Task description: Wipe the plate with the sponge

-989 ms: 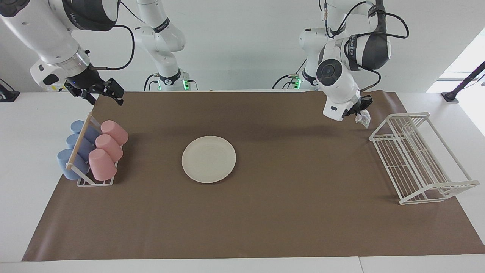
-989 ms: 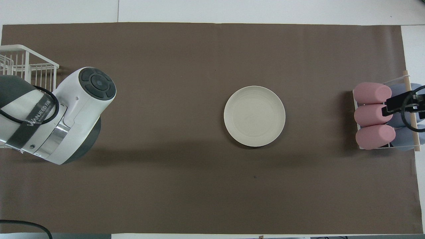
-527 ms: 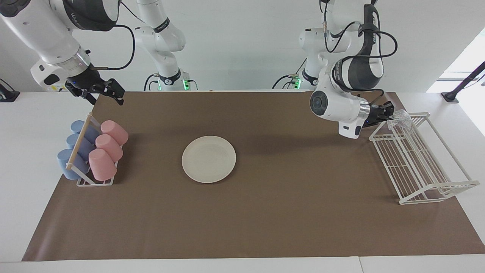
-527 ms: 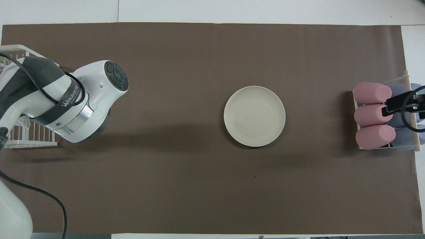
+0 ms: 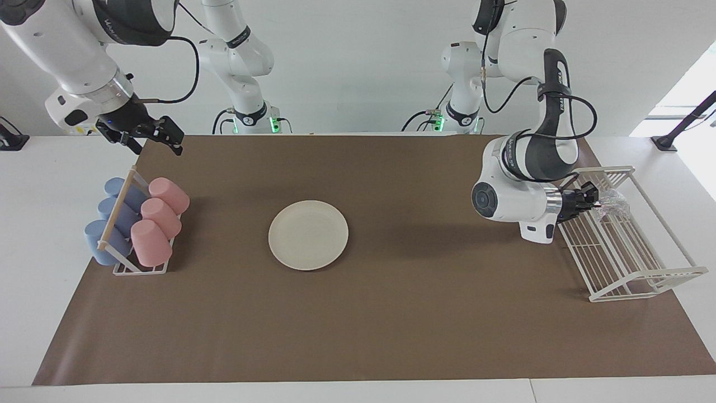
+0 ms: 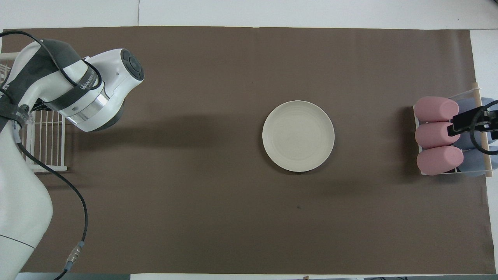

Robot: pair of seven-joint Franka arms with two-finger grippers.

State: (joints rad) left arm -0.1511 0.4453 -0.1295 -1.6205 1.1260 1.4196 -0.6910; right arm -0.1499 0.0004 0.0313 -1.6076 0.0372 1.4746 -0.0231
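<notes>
The cream-white plate (image 5: 308, 235) lies flat on the brown mat at the middle of the table; it also shows in the overhead view (image 6: 298, 136). My left gripper (image 5: 596, 202) is shut on the crinkly silvery sponge (image 5: 613, 202) and holds it level over the white wire rack (image 5: 643, 274), well away from the plate. In the overhead view the left arm covers that gripper. My right gripper (image 5: 168, 137) waits in the air over the cup rack; it also shows in the overhead view (image 6: 461, 123).
The wire rack (image 6: 46, 155) stands at the left arm's end of the table. A small rack of pink and blue cups (image 5: 134, 224) lying on their sides stands at the right arm's end (image 6: 439, 136). A brown mat (image 5: 391, 324) covers the table.
My left gripper has swung from pointing down beside the wire rack to level, and has carried the sponge over the rack, lower and farther along it. The right arm and the plate have not moved.
</notes>
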